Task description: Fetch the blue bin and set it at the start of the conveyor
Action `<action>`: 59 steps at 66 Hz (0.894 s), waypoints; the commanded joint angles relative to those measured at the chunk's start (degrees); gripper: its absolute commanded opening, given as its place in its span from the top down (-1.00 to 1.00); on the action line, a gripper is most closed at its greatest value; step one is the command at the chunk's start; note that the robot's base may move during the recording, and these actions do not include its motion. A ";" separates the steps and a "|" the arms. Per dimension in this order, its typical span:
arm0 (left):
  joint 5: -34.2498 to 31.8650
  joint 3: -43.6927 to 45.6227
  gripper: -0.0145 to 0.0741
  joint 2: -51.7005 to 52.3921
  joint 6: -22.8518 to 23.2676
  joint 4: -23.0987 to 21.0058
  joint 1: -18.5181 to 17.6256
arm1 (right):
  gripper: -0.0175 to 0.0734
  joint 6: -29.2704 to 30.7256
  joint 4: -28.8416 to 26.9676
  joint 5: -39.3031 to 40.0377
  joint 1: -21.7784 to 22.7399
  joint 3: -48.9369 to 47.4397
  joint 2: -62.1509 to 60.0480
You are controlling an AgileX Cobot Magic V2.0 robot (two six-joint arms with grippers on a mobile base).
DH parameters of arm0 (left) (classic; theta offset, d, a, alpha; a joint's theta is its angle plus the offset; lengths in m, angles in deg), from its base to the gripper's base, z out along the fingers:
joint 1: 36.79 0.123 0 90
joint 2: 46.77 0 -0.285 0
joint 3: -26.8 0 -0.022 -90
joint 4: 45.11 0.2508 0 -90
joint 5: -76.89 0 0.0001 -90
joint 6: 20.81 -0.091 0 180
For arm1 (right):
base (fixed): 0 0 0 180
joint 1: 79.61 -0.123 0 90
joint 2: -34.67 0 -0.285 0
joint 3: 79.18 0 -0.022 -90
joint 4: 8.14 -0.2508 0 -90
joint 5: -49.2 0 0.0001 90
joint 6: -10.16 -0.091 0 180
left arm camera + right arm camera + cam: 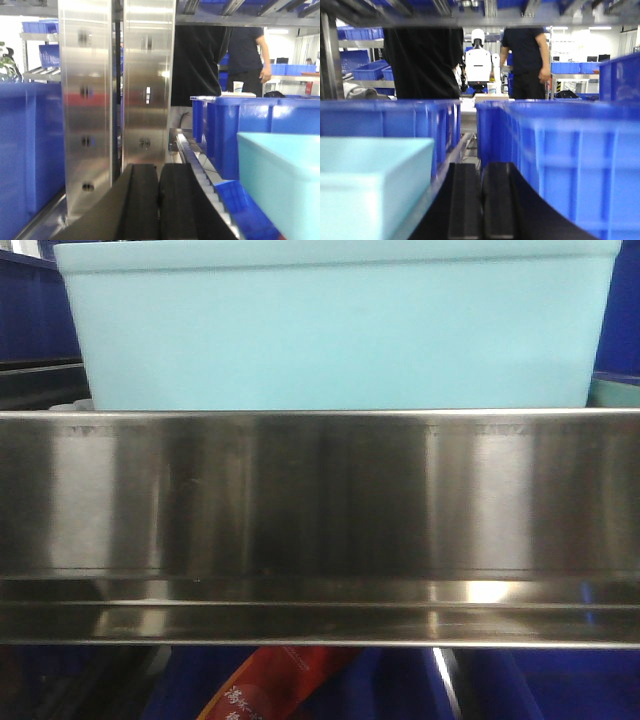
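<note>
One blue bin (335,330) sits behind a steel rail (320,500), contents hidden.

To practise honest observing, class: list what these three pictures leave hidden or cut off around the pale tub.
Front view: base of the pale tub and what it stands on, hidden by the steel rail; its inside, by its own wall.
Front view: red packet, cut off by the bottom edge.
Right wrist view: man in black, head hidden by the overhead beam.
No view shows a conveyor belt.
</note>
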 commanded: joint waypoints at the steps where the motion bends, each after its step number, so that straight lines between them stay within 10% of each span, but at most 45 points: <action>1: 6.14 5.11 0.43 -3.48 -0.15 -0.26 -0.37 | 0.43 0.15 -0.07 -3.76 -0.13 -4.38 2.37; 17: 3.70 13.99 -0.42 -13.53 -0.15 -0.58 -0.37 | -0.64 0.15 -0.07 -1.08 -0.13 -8.22 10.40; 27: 7.57 18.52 -0.43 -19.61 -0.15 -0.58 -2.97 | -0.62 0.15 -0.07 0.83 -0.13 -10.26 15.00; 59: 15.87 41.21 -0.43 -50.23 -0.66 -0.58 -26.64 | -0.62 2.41 0.02 -17.00 -8.19 -37.00 43.49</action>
